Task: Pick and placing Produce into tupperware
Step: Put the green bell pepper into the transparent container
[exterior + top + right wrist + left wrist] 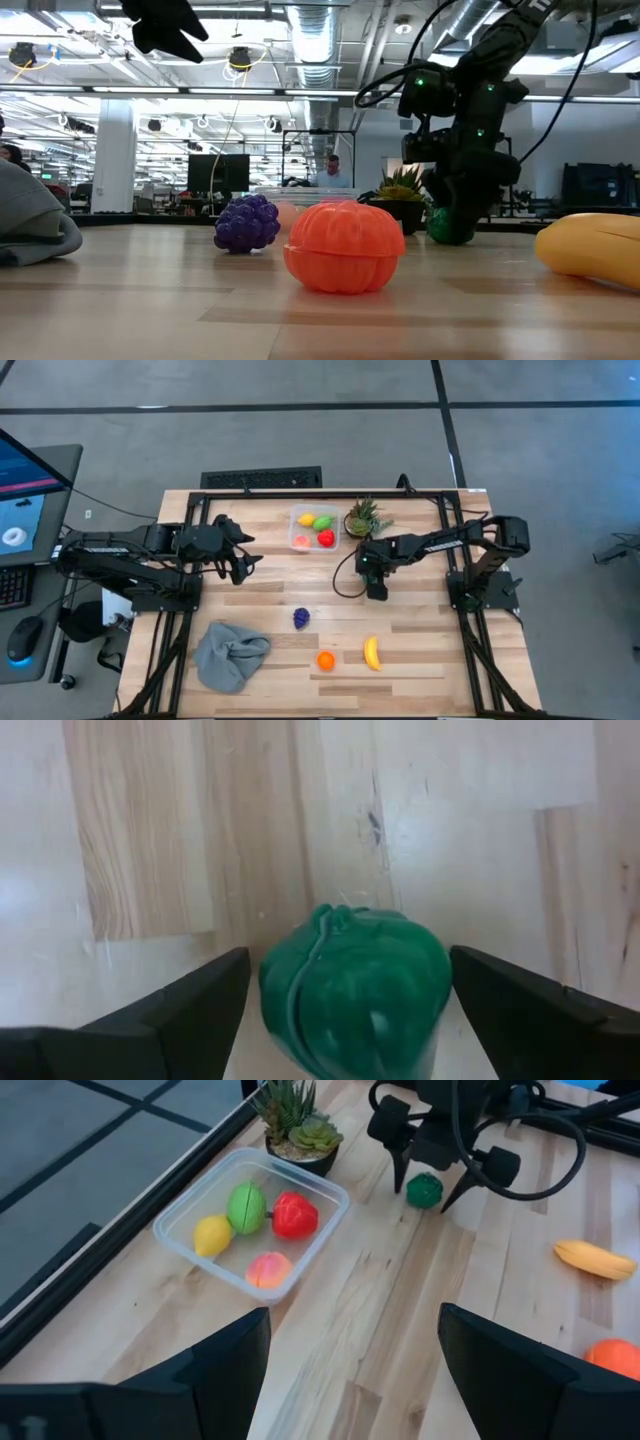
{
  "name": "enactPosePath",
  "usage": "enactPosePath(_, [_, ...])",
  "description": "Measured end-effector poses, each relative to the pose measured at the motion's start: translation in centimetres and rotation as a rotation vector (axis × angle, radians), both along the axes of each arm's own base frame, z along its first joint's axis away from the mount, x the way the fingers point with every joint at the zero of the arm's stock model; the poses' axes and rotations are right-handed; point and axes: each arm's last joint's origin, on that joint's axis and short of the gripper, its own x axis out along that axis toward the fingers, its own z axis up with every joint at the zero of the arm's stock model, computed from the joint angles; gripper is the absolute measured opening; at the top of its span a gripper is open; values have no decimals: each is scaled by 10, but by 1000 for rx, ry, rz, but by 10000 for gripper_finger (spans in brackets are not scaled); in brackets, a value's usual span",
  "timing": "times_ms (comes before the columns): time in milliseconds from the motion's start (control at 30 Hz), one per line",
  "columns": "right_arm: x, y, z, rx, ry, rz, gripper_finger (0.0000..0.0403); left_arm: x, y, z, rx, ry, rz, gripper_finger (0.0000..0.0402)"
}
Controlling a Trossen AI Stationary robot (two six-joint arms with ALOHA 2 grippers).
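Right gripper (340, 1010) spread wide astride green pepper (352, 985): centre, clench gently, carry toward tupperware (296, 528) at 10 o'clock

1. High view: overhead, straight down on the table (420, 650).
2. Low view: table-level, close to the orange (343, 246).
3. Left wrist: faces the tupperware (330, 1215) and the pepper (424, 1189).
4. Right wrist: close above the same pepper (350, 988).

The pale wood table (420, 660) carries a clear tupperware (314, 528) near its far edge, with a potted plant (363, 518) just beside it. A green pepper (424, 1189) sits on the boards near the plant. Toward the front lie a purple grape bunch (301, 618), an orange (325, 660), a banana (372, 653) and a crumpled grey cloth (231, 653).
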Motion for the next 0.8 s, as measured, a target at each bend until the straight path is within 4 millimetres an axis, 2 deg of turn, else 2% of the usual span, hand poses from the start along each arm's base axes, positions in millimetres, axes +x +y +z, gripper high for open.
enactPosePath(433, [0, 0, 0, 13, 3, -44, 286, -1, 0, -1, 10, 20, -9, 278])
enactPosePath(800, [0, 1, 0, 39, 5, -94, 270, -1, 0, -1, 11, 20, -10, 278])
